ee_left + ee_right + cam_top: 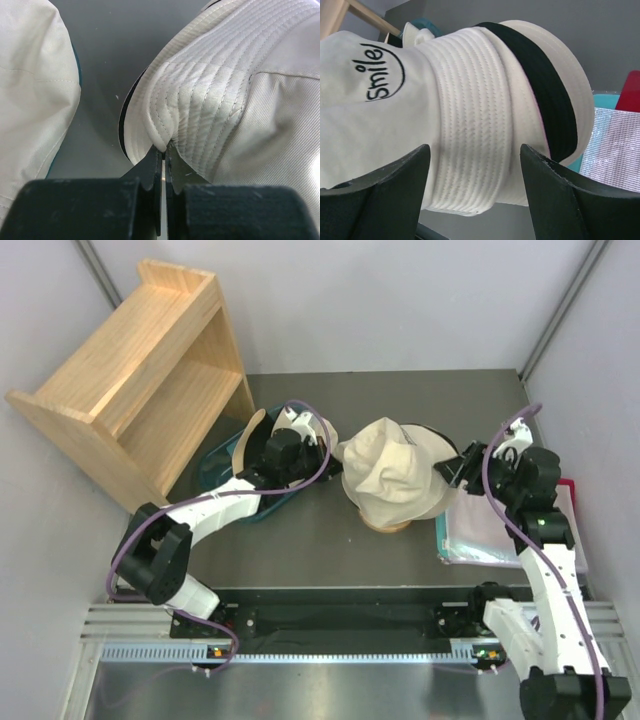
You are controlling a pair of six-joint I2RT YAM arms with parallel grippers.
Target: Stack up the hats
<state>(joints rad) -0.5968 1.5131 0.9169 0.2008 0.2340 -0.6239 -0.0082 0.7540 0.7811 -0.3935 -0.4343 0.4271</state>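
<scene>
The left gripper (163, 155) is clamped tight on a fold of the top hat (235, 100). The stitched brim is bunched right at its fingertips, with only cloth between the jaws. Just beyond the pinch the brim fans out and shows a thin dark line along its edge. Off to this gripper's left, well apart from the pinch, another cream hat (30, 100) lies in the teal tub (212, 468).

The right gripper (474, 150) stands wide. Its fingers (385, 185) sit either side of the ribbed brim and do not seem to press on it. Past that brim a black band shows between cream layers, so more than one hat is already piled there (how many I cannot tell). The crown lettered "Smile!" lies further off to this gripper's left. From above, the pile sits on the wooden stand (385, 527), between the two grippers.

These hats look light, soft and floppy, and not fragile. The twill should give the pads good friction. The rows of stitching probably make the brim the firmest place to hold. A hat held at one point will likely droop on the far side. Holding the brim at opposite sides should keep the hat open enough to settle over the crown below.
</scene>
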